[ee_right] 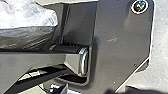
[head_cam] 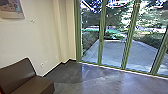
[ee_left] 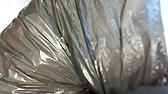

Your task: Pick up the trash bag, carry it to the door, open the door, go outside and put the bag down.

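The trash bag point(ee_left: 107, 47), dark, shiny and crumpled, is close up in the left wrist view, its folds drawn together into a tight gather. At that gather my left gripper point(ee_left: 94, 91) is shut on the bag. Part of the bag point(ee_right: 27, 37), bright where light falls on it, also appears in the right wrist view beside the robot's own dark plate and bar. How my right gripper stands cannot be made out. Ahead in the head view is a glass door front point(head_cam: 112, 52) with green frames; its panels look closed.
A brown chair point(head_cam: 22, 75) stands at the near left, by a cream wall point(head_cam: 40, 37) with a picture point(head_cam: 11, 10) on it. Dark, glossy floor point(head_cam: 95, 80) runs up to the glass. Beyond it are a paved path point(head_cam: 112, 51) and greenery.
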Robot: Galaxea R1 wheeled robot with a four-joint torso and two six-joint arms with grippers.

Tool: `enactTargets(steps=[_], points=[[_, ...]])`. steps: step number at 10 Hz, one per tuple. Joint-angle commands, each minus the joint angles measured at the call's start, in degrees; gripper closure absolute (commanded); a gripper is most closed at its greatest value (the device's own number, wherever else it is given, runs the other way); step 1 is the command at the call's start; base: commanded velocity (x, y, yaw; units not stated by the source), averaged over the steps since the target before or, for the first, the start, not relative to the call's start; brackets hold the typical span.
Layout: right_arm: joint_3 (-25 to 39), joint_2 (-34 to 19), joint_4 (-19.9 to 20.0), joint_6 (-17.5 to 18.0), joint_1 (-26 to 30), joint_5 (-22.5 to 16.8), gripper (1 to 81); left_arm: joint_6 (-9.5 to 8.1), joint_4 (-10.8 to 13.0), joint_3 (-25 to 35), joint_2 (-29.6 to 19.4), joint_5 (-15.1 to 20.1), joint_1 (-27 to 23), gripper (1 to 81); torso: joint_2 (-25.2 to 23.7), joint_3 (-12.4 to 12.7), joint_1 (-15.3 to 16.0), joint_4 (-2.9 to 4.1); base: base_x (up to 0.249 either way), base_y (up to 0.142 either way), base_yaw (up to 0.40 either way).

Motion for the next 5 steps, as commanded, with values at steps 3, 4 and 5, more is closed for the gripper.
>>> enactTargets(steps=[3,4,5], points=[[-0.17,-0.08,-0.47,-0.12,2.52,-3.55,1.0,0.32,0.09,0.25,0.27,4.59,-3.02,81.1,0.0,0.0,0.0,0.0,0.0,0.0,-0.336],[-0.17,-0.08,-0.56,-0.2,2.52,-3.55,1.0,0.32,0.01,0.33,0.27,4.59,-3.02,81.1,0.0,0.0,0.0,0.0,0.0,0.0,-0.338],[-0.17,-0.08,-0.56,-0.2,2.52,-3.55,1.0,0.32,0.01,0.25,0.27,4.5,-3.02,81.1,0.0,0.0,0.0,0.0,0.0,0.0,-0.339]])
